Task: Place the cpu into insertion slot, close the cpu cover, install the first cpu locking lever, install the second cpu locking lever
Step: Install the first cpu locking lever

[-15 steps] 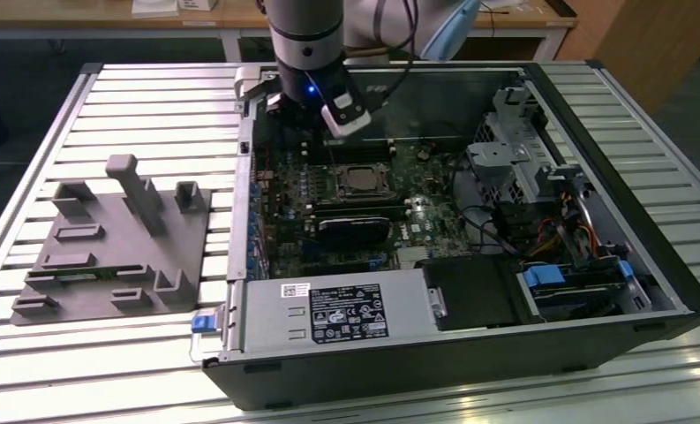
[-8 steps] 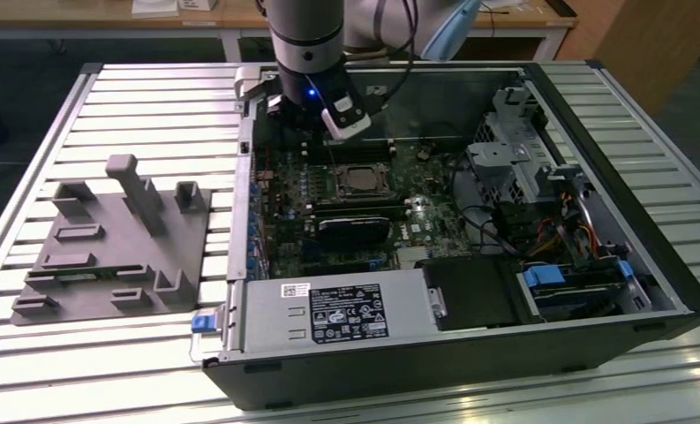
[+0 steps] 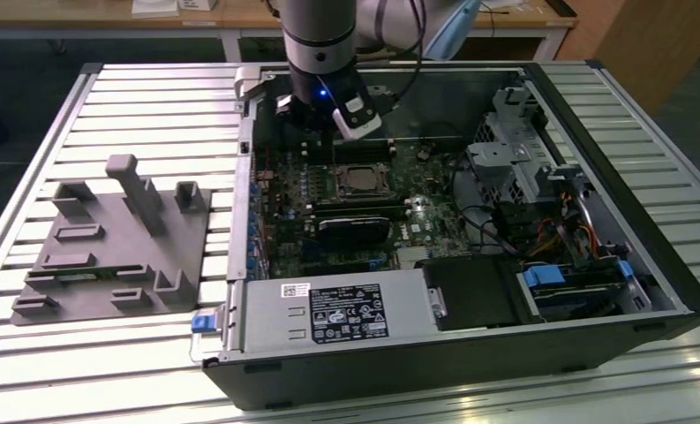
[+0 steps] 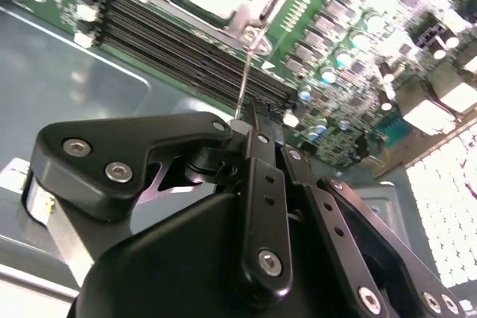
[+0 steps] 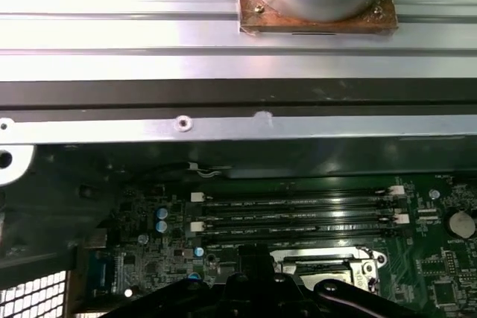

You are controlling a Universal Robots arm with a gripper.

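Cpu locking lever [image 4: 246, 72] nearly upright

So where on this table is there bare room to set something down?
Bare table slats behind the grey fixture; more in front of it, and past the case at the exterior view's right. Inside the case is crowded, with the gripper by the socket.

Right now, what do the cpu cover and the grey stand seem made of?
The cpu cover looks like thin bare metal: its silver rim glints. The grey stand looks like matte plastic, though I cannot be sure: dull, even grey, no glare.
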